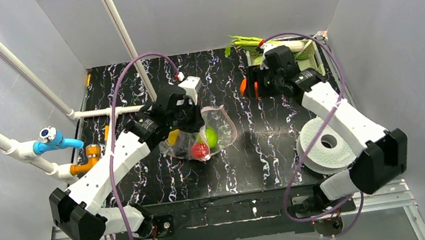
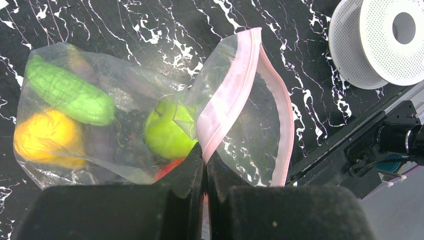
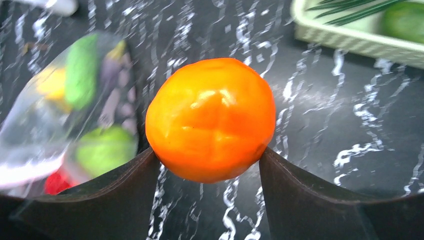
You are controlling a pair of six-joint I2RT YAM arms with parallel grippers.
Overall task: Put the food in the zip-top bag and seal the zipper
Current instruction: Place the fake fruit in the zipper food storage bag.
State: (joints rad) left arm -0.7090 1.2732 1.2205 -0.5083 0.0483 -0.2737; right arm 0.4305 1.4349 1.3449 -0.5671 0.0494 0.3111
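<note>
At counter centre, part-filled zip-top bag, mouth gaping rightward. Left claw pinched tight on its zipper. Right claw grips orange fruit near far-right corner; bag mouth lies to its left.

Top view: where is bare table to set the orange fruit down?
Free: the black table between the zip-top bag and the white spool, and on the bag's near side. Crowded: the far right corner, around the green basket.
</note>
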